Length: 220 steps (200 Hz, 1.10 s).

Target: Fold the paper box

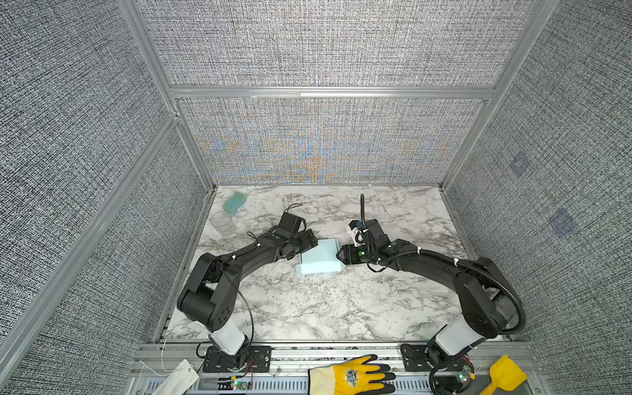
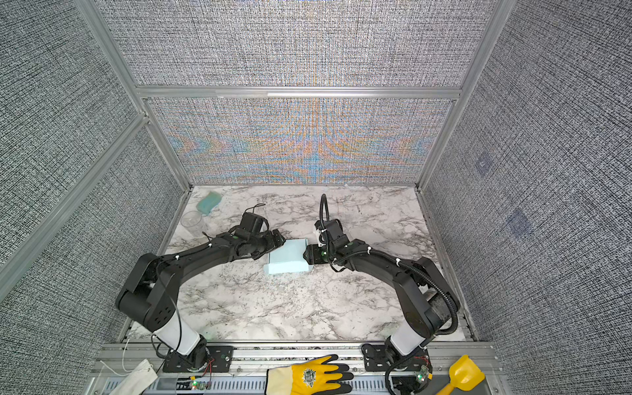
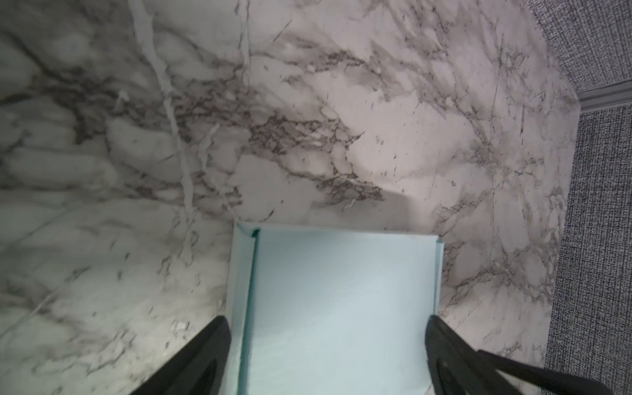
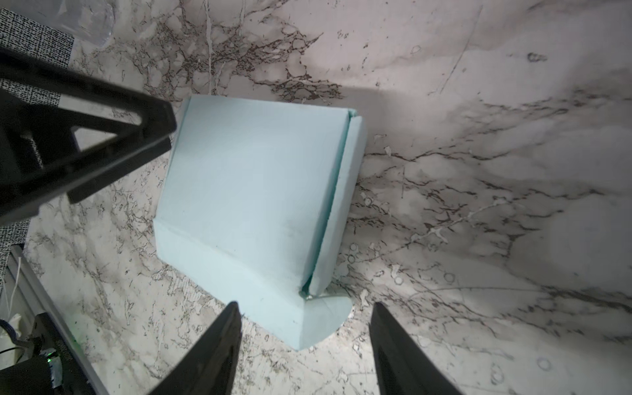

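Observation:
The paper box point(image 1: 319, 256) point(image 2: 289, 256) is a pale light-blue folded cardboard box lying flat on the marble table, between the two arms. My left gripper point(image 1: 306, 248) point(image 3: 326, 321) hovers over its left end, jaws wide. My right gripper point(image 1: 340, 254) point(image 4: 306, 307) is open at the box's right end. A rounded tab point(image 4: 325, 318) at the corner of the box point(image 4: 253, 178) lies between its fingers, and neither finger touches it. One long side flap point(image 4: 342, 205) stands slightly apart from the lid.
A teal sponge block point(image 1: 235, 201) and a clear plastic cup point(image 1: 222, 220) sit at the table's far left corner. On the front rail lie a yellow glove point(image 1: 355, 376) and a yellow scoop point(image 1: 506, 374). Grey fabric walls enclose three sides.

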Available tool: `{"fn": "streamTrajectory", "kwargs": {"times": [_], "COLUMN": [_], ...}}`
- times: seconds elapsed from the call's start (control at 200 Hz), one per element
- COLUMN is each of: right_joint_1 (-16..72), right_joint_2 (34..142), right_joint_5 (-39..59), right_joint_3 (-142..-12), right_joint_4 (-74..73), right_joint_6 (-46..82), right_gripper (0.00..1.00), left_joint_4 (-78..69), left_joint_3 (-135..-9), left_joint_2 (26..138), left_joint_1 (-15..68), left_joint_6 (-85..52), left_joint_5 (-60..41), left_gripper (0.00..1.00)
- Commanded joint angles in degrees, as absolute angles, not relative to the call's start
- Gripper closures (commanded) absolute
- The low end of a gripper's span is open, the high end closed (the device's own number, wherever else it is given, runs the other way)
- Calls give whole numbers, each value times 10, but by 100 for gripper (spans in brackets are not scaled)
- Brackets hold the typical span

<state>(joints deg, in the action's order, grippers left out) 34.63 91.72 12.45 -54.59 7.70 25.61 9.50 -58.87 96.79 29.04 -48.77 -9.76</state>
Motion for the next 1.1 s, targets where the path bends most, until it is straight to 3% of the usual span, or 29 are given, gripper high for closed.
{"fn": "streamTrajectory", "kwargs": {"times": [0.0, 0.44, 0.66, 1.096], "right_joint_1": [345, 388, 396, 408], "right_joint_2": [908, 846, 845, 884], "right_joint_5": [119, 82, 79, 79], "right_joint_3": [-543, -446, -418, -423], "right_joint_4": [65, 21, -19, -62], "right_joint_6": [267, 370, 385, 400], "right_gripper": [38, 38, 41, 51], "left_joint_4": [114, 173, 158, 126], "left_joint_3": [-601, -446, -440, -444], "left_joint_2": [973, 809, 808, 828], "left_joint_1": [289, 317, 353, 360], "left_joint_6": [-462, -473, -483, -459], "left_joint_5": [-112, -56, -48, -49], "left_gripper": [10, 12, 22, 26]}}
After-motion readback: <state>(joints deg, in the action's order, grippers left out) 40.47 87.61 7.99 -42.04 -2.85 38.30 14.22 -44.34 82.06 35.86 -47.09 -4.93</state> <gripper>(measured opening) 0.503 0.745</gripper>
